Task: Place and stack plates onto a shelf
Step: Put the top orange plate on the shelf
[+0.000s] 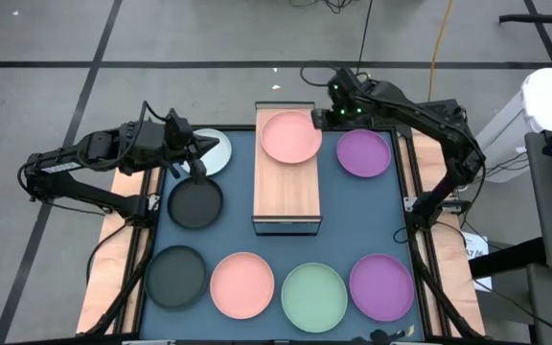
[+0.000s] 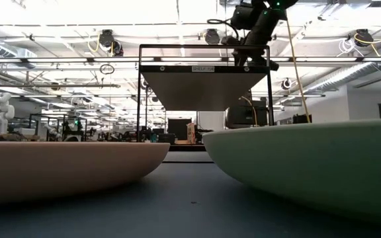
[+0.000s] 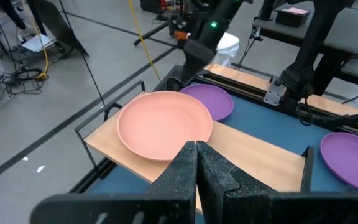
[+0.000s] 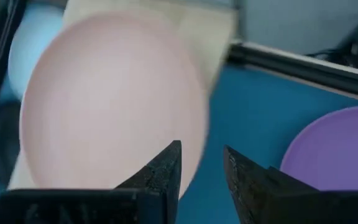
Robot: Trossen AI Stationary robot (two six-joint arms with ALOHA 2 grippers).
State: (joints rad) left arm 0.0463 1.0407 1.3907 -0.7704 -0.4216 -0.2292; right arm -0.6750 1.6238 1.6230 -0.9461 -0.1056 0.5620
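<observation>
A pink plate lies flat on the far end of the shelf, a light wood stand on the blue mat. My right gripper is open and hovers just off that plate's far right rim; in the right wrist view its fingers stand above the rim of the plate without touching it. My left gripper is shut and raised over the mat's far left, between a pale blue plate and a black plate.
A purple plate lies right of the shelf. Along the mat's near edge lie a black plate, a pink plate, a mint green plate and a purple plate. The shelf's near half is bare wood.
</observation>
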